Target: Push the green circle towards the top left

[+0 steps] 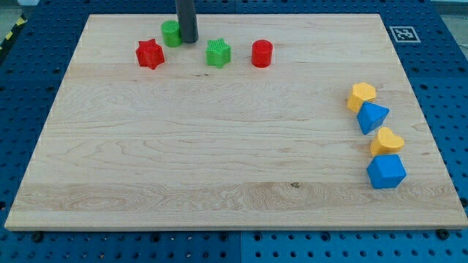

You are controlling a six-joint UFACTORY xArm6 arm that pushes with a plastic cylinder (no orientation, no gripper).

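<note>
The green circle [171,33] is a short green cylinder near the view's top, left of centre, on the wooden board [219,146]. My tip [189,40] is the lower end of a dark rod that comes down from the top edge. It stands right against the green circle's right side, apparently touching it. A red star [150,54] lies just below and left of the green circle. A green star [218,53] lies below and right of my tip.
A red cylinder [262,54] sits right of the green star. At the view's right a yellow hexagon [361,96], a blue triangular block [373,117], a yellow heart [386,142] and a blue cube-like block [386,172] form a column. The board's top edge is close above the green circle.
</note>
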